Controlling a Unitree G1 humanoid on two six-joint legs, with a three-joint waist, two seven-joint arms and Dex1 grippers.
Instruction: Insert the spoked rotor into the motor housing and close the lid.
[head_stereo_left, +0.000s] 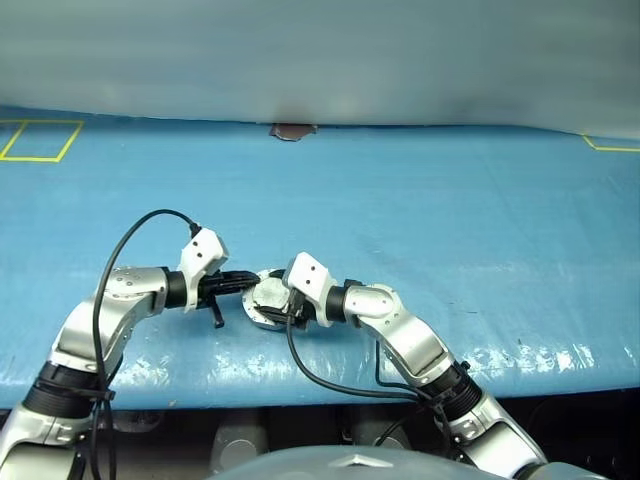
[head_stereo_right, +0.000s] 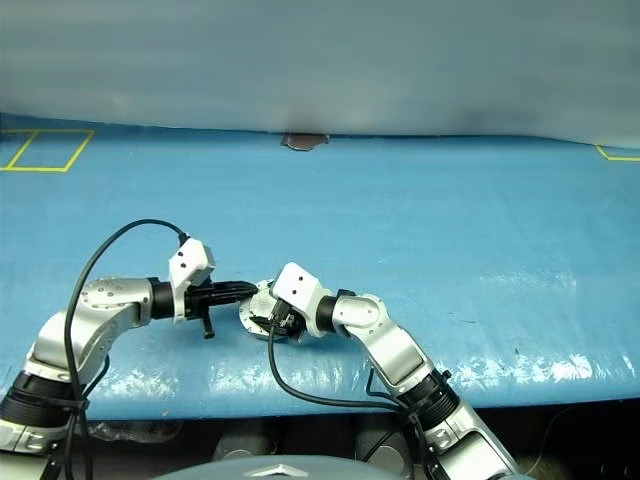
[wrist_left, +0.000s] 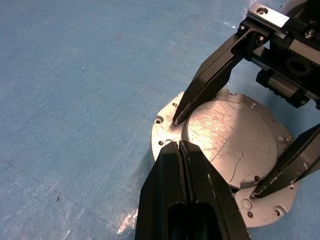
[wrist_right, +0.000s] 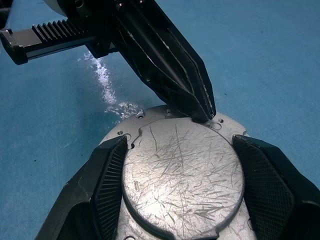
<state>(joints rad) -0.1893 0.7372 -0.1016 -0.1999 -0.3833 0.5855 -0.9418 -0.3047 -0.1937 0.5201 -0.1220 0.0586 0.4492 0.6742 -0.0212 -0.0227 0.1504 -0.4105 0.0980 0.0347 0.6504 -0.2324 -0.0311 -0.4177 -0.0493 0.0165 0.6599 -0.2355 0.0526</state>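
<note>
The lid (wrist_right: 182, 175), a scratched plain grey disc, lies flat and closed on the motor housing (wrist_left: 162, 135), whose flange with small holes shows around it on the blue table cover. My right gripper (wrist_right: 182, 145) straddles the lid, and its two fingers (wrist_left: 200, 90) press against opposite edges of it. The left gripper (wrist_left: 178, 145) is shut and holds nothing. Its tips rest on the housing flange right at the lid's edge. The spoked rotor is hidden. From the head, both grippers meet over the housing (head_stereo_left: 262, 300) near the table's front.
A blue cover (head_stereo_left: 420, 220) spreads over the table, with yellow tape marks at the far left (head_stereo_left: 40, 140) and far right corners. A small dark patch (head_stereo_left: 292, 130) lies at the far edge. The near edge of the table runs just below the arms.
</note>
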